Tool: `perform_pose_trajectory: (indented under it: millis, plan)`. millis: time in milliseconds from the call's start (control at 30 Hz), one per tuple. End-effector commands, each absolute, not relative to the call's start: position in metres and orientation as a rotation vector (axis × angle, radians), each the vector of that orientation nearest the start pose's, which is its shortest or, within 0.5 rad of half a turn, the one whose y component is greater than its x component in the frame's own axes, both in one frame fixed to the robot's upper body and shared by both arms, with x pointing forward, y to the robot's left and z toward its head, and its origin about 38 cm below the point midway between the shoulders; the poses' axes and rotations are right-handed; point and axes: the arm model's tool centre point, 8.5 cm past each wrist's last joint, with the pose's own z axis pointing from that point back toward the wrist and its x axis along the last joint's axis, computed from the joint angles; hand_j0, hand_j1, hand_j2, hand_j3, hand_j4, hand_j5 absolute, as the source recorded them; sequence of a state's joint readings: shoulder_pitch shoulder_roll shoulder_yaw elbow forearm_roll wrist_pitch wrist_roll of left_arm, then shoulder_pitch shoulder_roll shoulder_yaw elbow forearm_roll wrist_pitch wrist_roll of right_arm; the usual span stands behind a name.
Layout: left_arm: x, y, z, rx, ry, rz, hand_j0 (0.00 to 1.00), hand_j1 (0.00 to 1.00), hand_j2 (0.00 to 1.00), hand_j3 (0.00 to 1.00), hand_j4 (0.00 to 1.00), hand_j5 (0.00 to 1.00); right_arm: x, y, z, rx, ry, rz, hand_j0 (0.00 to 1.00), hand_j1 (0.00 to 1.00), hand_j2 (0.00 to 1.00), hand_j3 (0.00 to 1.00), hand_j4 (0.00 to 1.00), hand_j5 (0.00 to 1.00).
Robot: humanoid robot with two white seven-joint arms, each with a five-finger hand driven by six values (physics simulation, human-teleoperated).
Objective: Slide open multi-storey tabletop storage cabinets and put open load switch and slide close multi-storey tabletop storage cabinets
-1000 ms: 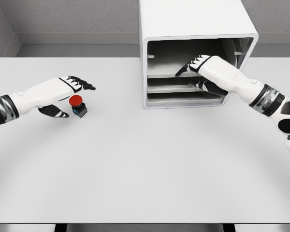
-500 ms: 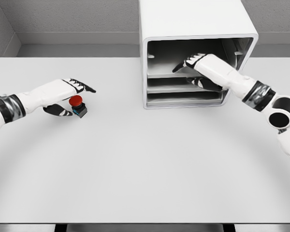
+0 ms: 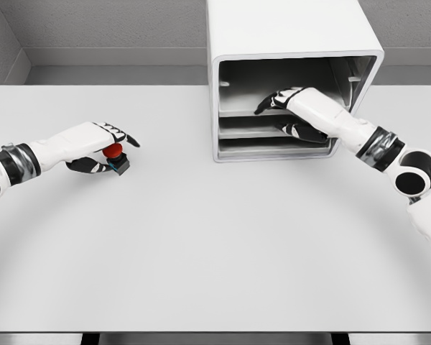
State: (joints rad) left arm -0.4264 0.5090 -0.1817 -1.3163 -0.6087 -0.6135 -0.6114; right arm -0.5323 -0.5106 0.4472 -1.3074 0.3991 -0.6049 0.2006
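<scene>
Both hands are creeping inward: the left hand [image 3: 100,147] is lowering over the switch [image 3: 115,157], left of the cabinet [image 3: 294,72], fingers curling around it without clearly gripping yet. Inside the cabinet, the right hand [image 3: 291,115] is reaching, fingers spread. Next: closing firmly, then lifting.

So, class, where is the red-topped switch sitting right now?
In the head view, the switch sits on the table's left side, under the left hand's fingers, well left of the cabinet.
</scene>
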Motion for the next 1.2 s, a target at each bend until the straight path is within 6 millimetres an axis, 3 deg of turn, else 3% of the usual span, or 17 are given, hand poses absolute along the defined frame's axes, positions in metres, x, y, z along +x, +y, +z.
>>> perform_pose_trajectory:
  millis: [0,133,367,867,1167]
  plan:
    - [0.444,0.311,0.157,0.428,-1.428,-1.788,0.74,0.74,0.74,0.74,0.74,0.74,0.455,-0.244,0.186,-0.352,-1.892,1.575,0.64,0.64,0.64,0.64,0.64,0.64]
    - [0.444,0.312,0.156,0.428,-1.425,-1.788,0.7,0.7,0.7,0.7,0.7,0.7,0.448,-0.244,0.197,-0.363,-1.92,1.599,0.64,0.64,0.64,0.64,0.64,0.64]
    - [0.444,0.313,0.156,0.445,-1.409,-1.801,0.56,0.56,0.56,0.56,0.56,0.56,0.434,-0.263,0.207,-0.39,-1.915,1.634,0.64,0.64,0.64,0.64,0.64,0.64]
    - [0.444,0.313,0.165,0.464,-1.431,-1.798,0.39,0.39,0.39,0.39,0.39,0.39,0.409,-0.277,0.209,-0.373,-1.895,1.683,0.64,0.64,0.64,0.64,0.64,0.64]
    - [0.439,0.298,0.196,0.527,-1.522,-1.838,0.37,0.37,0.37,0.37,0.37,0.37,0.395,-0.281,0.217,-0.372,-1.917,1.691,0.64,0.64,0.64,0.64,0.64,0.64]
